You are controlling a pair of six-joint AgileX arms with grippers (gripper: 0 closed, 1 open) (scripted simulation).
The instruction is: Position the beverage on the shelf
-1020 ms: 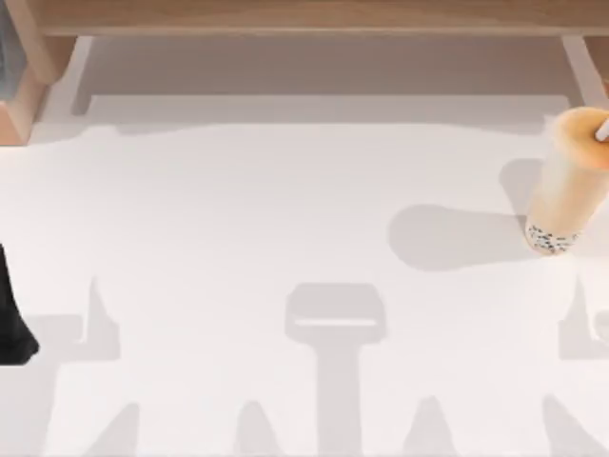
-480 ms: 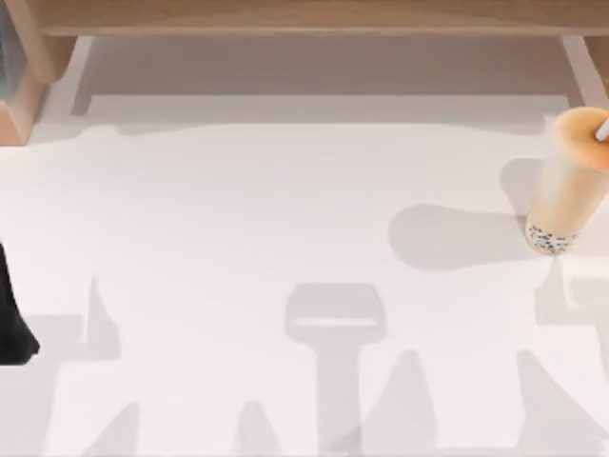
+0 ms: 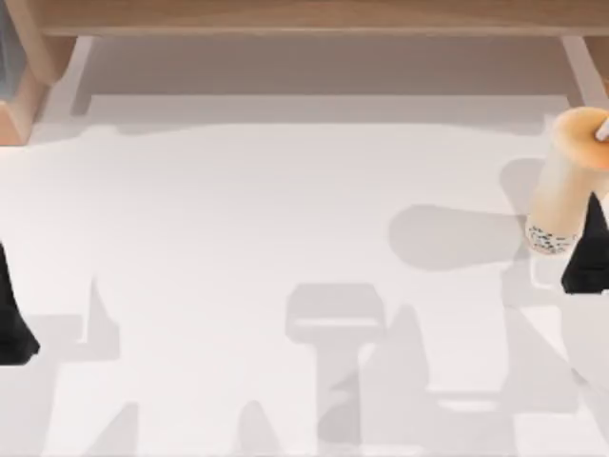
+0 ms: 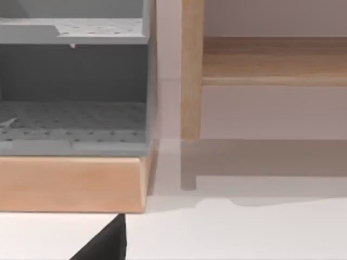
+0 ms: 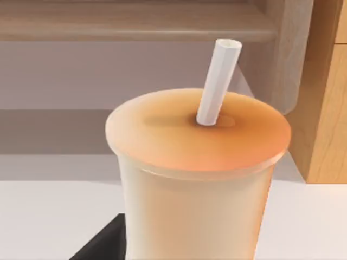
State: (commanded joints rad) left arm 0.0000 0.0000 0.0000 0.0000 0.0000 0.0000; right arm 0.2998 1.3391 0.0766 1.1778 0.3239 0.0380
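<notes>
Standing upright on the surface at its right edge, the beverage looks top-heavy, thin-walled, slick: grip mid-body, gently; right claw just beside its base, finger state can't tell; left claw parked far left.

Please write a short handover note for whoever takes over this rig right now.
Right gripper: at the table's right edge, close beside the beverage; grasp not confirmed.
Left gripper: parked at the left edge.
Beverage: upright on the table at right, straw in its lid, in front of the shelf.
Done: approach to the cup.
Left: grasp, lift, set it on the shelf board, release.
</notes>
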